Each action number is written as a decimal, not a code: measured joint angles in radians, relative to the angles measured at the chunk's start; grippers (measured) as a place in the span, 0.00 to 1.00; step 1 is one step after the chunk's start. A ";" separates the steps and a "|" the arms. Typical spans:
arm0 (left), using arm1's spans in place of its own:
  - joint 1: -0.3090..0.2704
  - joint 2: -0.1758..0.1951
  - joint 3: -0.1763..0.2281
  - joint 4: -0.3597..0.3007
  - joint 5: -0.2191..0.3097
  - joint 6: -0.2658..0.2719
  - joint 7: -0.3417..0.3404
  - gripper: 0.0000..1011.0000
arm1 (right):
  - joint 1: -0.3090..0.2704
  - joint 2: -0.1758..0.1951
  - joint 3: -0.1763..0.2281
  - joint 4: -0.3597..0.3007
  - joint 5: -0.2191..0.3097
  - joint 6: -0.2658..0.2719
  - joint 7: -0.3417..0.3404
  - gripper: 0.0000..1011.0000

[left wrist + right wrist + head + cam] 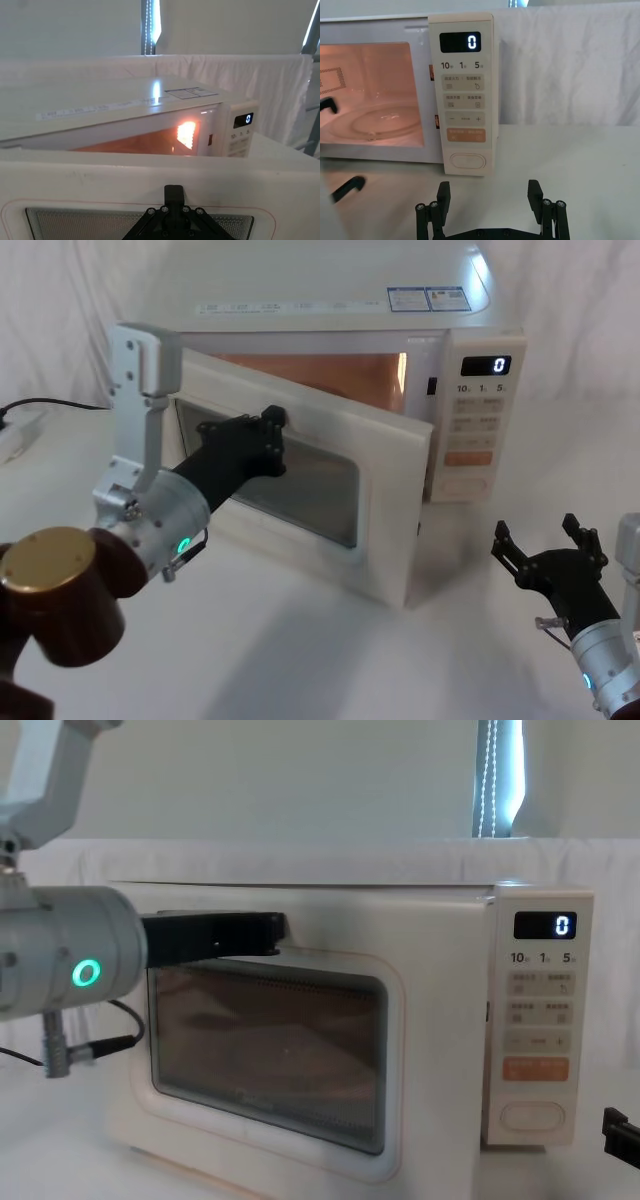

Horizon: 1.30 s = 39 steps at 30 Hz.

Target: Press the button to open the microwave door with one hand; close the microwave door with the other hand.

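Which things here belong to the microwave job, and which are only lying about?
Belonging to the job:
- microwave door, partly open
- button
- left gripper, against the door's outer face
- right gripper, open, drawn back over the table

Lying about:
- black cable, far left
- white cloth behind the table

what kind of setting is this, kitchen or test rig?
Probably a test rig, not a kitchen: the microwave sits alone on a bare white table, white cloth hangs behind it, and the left tool rests against the half-open microwave door.
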 joint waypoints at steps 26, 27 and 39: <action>-0.108 -0.126 0.015 0.169 0.154 -0.022 0.039 0.00 | 0.000 0.000 0.000 0.000 0.000 0.000 0.000 0.99; -0.110 -0.128 0.014 0.173 0.157 -0.022 0.039 0.00 | 0.000 0.000 0.000 0.000 0.000 0.000 0.000 0.99; -0.158 -0.160 0.002 0.239 0.198 -0.020 0.028 0.00 | 0.000 0.000 0.000 0.000 0.000 0.000 0.000 0.99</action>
